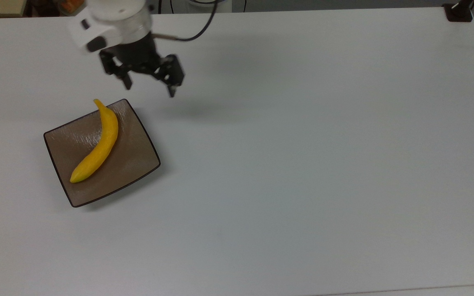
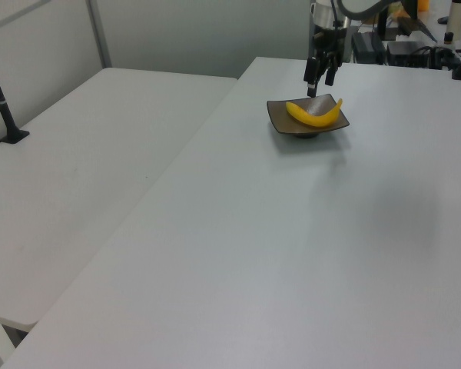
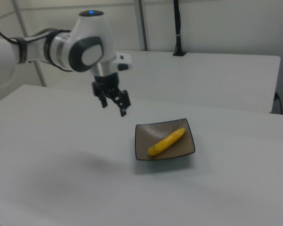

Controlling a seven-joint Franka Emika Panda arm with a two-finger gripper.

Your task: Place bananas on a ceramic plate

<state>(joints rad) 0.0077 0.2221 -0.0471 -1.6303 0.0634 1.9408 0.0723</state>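
The gripper (image 1: pixel 149 87) hangs in the air above the white counter (image 1: pixel 303 144). Its two black fingers (image 1: pixel 127 81) are spread wide apart and there is nothing between them. They point down at the bare counter.

The banana (image 1: pixel 95 144) is not in the gripper. It lies on the brown plate (image 1: pixel 134 152), well apart from the gripper. In the top view the plate sits below the gripper and off to the top view's left. The banana's thin stem end is the end closer to the gripper, and it pokes out a little over the plate's edge. The fat end is farther from the gripper, down near the plate's other side. The banana is bright yellow and bent like a smile.

In the right view the gripper (image 3: pixel 112 106) is up high and the plate (image 3: pixel 142 134) is lower, to the right view's right of it. The banana (image 3: pixel 166 141) lies slanted across the plate.

In the left view the gripper (image 2: pixel 320 79) is just behind the plate (image 2: pixel 280 118) and higher than it. The banana (image 2: pixel 314 115) rests in the plate with both ends curling up.

The plate is square with round corners and a thin dark rim. It sits flat on the counter.

A white arm (image 3: pixel 61 47) holds the gripper up. A black cable (image 1: pixel 198 28) loops away from the arm near the gripper.
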